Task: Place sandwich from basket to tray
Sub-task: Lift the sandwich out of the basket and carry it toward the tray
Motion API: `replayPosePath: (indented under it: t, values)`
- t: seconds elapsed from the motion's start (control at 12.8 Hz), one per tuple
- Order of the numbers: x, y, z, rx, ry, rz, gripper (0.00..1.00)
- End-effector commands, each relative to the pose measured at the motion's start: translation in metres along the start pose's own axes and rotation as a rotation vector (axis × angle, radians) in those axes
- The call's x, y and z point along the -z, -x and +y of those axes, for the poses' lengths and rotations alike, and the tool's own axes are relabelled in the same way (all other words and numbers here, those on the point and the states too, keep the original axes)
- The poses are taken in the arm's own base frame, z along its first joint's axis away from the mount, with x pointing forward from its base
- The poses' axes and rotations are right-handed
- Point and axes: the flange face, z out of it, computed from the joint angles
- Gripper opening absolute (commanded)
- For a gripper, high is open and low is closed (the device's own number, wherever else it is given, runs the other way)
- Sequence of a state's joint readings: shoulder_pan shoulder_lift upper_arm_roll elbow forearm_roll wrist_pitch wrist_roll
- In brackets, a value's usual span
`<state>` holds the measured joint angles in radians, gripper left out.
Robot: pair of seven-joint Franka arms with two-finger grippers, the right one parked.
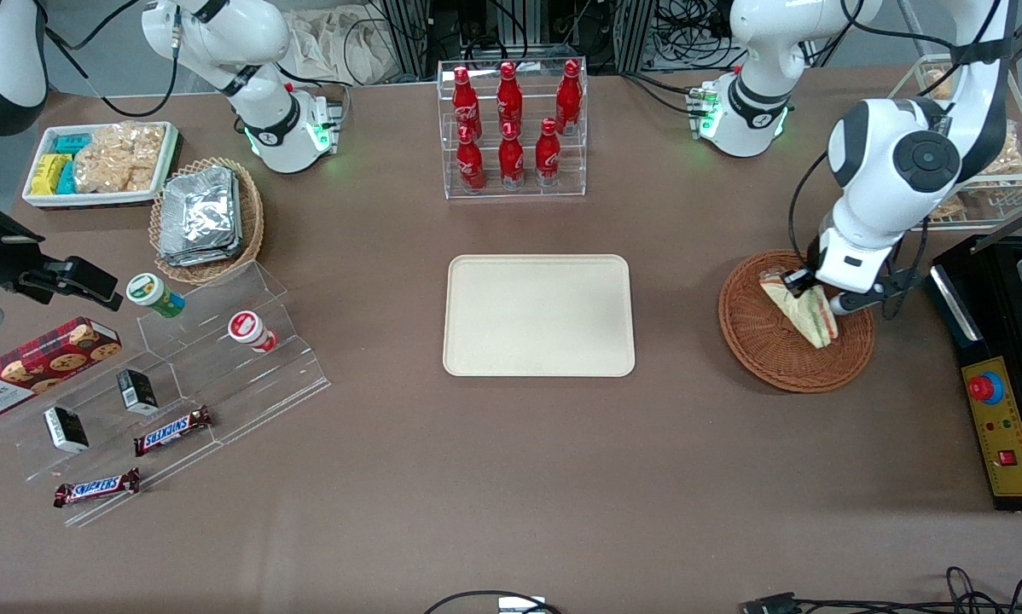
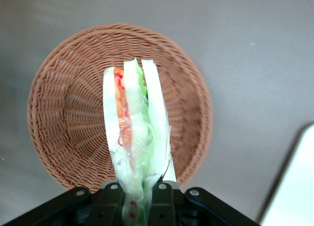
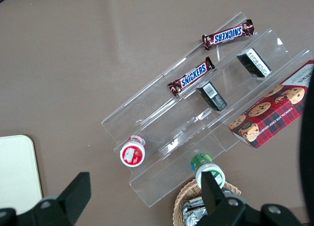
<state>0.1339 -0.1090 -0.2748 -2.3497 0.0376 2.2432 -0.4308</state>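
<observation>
The sandwich (image 1: 805, 311) is a wrapped triangular wedge with green, red and orange filling. My left gripper (image 1: 805, 290) is shut on it and holds it above the round reddish-brown wicker basket (image 1: 763, 341). In the left wrist view the sandwich (image 2: 135, 127) stands out from between the black fingers (image 2: 164, 201), lifted over the basket (image 2: 64, 118), which holds nothing else. The cream-beige tray (image 1: 538, 315) lies flat at the table's middle, toward the parked arm from the basket; its corner shows in the left wrist view (image 2: 294, 186).
A clear rack of red cola bottles (image 1: 511, 128) stands farther from the front camera than the tray. A black control box (image 1: 1001, 384) lies beside the basket at the working arm's end. A wire rack of snacks (image 1: 989, 170) stands above it. Acrylic steps with snacks (image 1: 178, 375) and a foil-packet basket (image 1: 208, 217) lie toward the parked arm's end.
</observation>
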Motion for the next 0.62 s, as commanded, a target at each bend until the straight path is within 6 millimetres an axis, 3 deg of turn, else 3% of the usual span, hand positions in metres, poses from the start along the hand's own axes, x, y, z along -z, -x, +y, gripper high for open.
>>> replayPosePath:
  t: [0.0, 0.23, 0.55]
  values:
    - [0.030, -0.002, 0.023, -0.164, -0.017, 0.002, 0.09]
    - [0.051, 0.006, 0.057, -0.299, -0.014, 0.018, 0.10]
    - [0.058, 0.032, 0.117, -0.396, 0.008, 0.035, 0.10]
